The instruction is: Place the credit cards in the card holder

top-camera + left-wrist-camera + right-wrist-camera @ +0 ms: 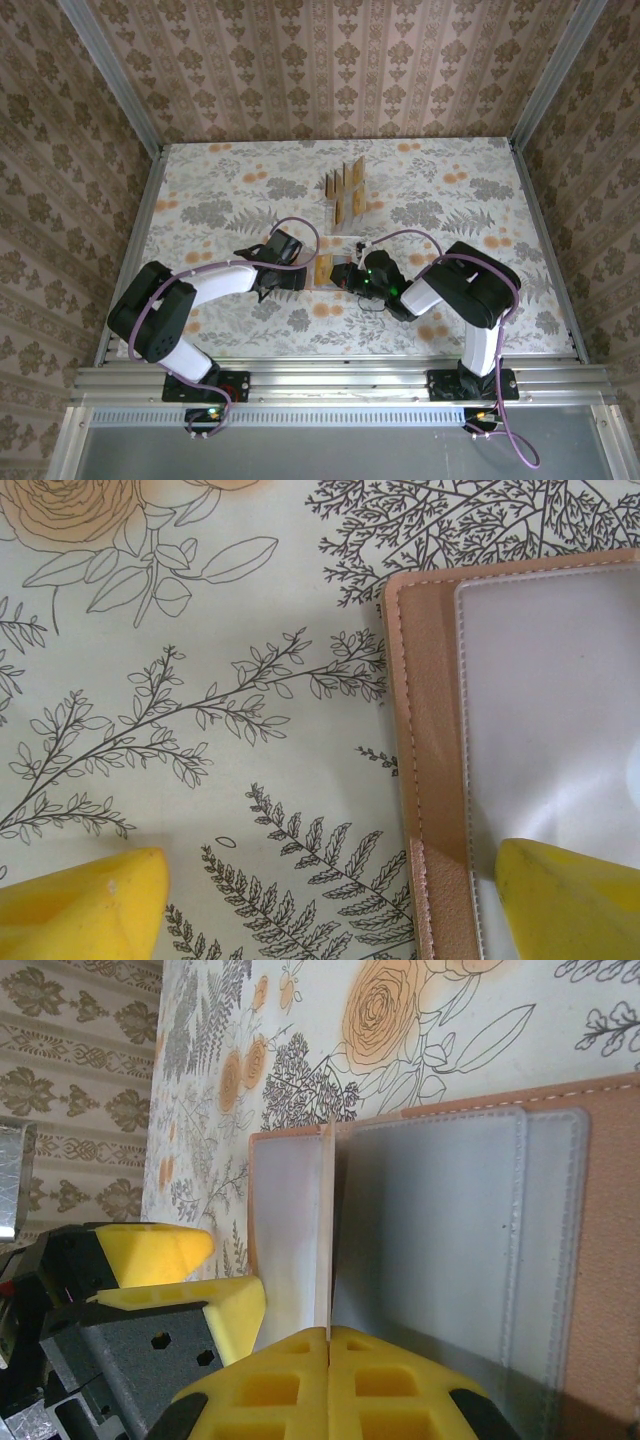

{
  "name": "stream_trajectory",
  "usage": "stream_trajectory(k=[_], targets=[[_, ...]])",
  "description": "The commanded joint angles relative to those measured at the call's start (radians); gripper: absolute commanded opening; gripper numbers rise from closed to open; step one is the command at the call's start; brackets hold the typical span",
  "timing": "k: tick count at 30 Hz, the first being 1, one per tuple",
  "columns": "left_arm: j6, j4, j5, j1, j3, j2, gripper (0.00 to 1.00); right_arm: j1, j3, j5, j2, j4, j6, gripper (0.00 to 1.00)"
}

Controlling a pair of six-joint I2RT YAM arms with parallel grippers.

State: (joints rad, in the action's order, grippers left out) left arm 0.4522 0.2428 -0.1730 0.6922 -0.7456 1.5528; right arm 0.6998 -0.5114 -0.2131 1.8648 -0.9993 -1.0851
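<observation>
The card holder lies open on the floral tablecloth, its greyish clear pockets facing up; from above it sits between the two arms. My right gripper is shut on a thin tan credit card, seen edge-on and standing upright over the pockets. My left gripper is open and straddles the holder's left edge, one yellow finger over the clear pocket and the other over bare cloth. More credit cards stand upright at the back of the table.
The spare cards stand in a clear stand just behind the holder. A metal frame rail runs along the near edge, and patterned walls close in the table on three sides. Both grippers sit close together.
</observation>
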Motion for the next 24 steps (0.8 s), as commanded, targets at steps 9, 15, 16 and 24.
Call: stream_trajectory(k=[9, 15, 16, 24], targets=[[0.01, 0.056, -0.018, -0.001, 0.023, -0.001, 0.85, 0.016, 0.023, 0.067, 0.035, -0.033, -0.059, 0.0], [0.01, 0.058, -0.02, -0.002, 0.023, -0.002, 0.85, 0.016, 0.022, 0.063, 0.049, -0.042, -0.074, 0.0], [0.01, 0.059, -0.019, -0.001, 0.023, -0.002, 0.85, 0.017, 0.022, 0.06, 0.05, -0.044, -0.074, 0.0], [0.01, 0.059, -0.021, -0.002, 0.022, -0.003, 0.85, 0.021, 0.016, 0.039, 0.055, -0.047, -0.067, 0.0]])
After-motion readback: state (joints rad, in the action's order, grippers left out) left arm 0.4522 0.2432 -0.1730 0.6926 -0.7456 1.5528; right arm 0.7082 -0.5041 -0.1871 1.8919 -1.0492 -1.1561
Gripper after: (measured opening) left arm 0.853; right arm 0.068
